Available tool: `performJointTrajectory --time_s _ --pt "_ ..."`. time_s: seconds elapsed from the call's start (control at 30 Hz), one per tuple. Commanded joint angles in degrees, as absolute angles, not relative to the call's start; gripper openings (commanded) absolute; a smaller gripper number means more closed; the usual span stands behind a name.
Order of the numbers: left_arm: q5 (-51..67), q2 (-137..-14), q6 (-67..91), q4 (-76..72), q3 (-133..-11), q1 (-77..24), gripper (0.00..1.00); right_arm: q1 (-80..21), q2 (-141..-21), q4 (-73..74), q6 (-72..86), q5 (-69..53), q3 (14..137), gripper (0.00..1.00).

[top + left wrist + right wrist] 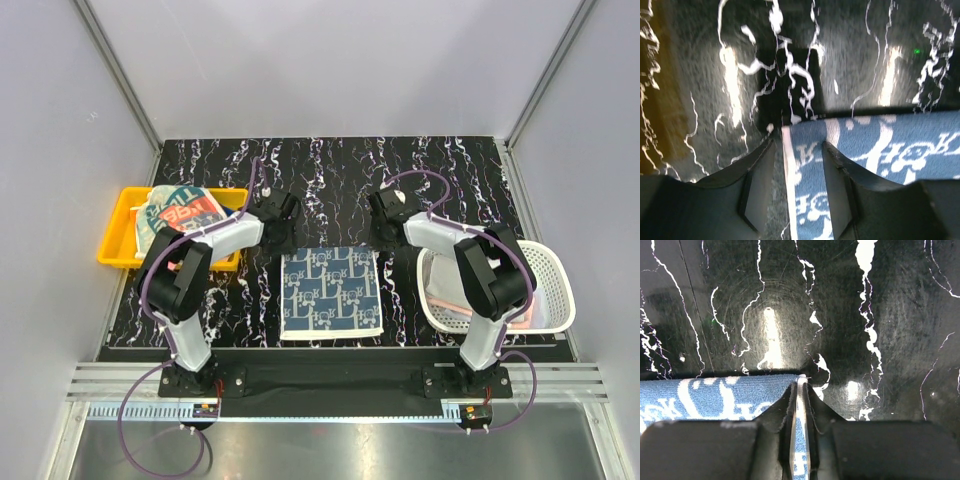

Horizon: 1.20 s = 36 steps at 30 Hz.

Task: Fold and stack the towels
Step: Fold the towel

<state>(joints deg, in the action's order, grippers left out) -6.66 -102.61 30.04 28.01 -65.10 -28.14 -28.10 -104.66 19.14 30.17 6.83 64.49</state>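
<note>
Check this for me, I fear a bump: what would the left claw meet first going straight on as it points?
Probably the blue patterned towel, whose corner edge lies inside the open left claw, then the black table just under it; depth is unclear.

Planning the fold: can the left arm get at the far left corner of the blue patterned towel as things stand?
Probably yes. The left pincer stands open right at that corner of the blue patterned towel, one finger on either side of its white edge, nothing lying between.
</note>
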Motion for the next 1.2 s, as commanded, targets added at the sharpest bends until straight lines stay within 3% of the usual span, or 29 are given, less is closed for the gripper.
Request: performJointTrajectory --time_s 0.0,0.37,0.67,1.17 --pt "-5.9 -103.2 30.1 25.2 -67.1 -27.2 0.47 -27.4 -105.1 17.5 29.0 6.3 67.1 0.14" --pt "-5.3 -105.7 29.4 25.0 -67.3 -26.0 0.4 -26.2 -104.7 17.4 28.5 5.7 66.9 0.15" --pt "-4.6 -105.7 28.9 24.3 -67.1 -25.8 0.38 -26.2 -100.6 16.0 28.1 3.0 66.0 0.36" --pt "-3.9 -106.8 28.8 23.6 -67.2 -25.9 0.36 -26.1 -103.7 15.4 27.4 0.1 65.0 0.43"
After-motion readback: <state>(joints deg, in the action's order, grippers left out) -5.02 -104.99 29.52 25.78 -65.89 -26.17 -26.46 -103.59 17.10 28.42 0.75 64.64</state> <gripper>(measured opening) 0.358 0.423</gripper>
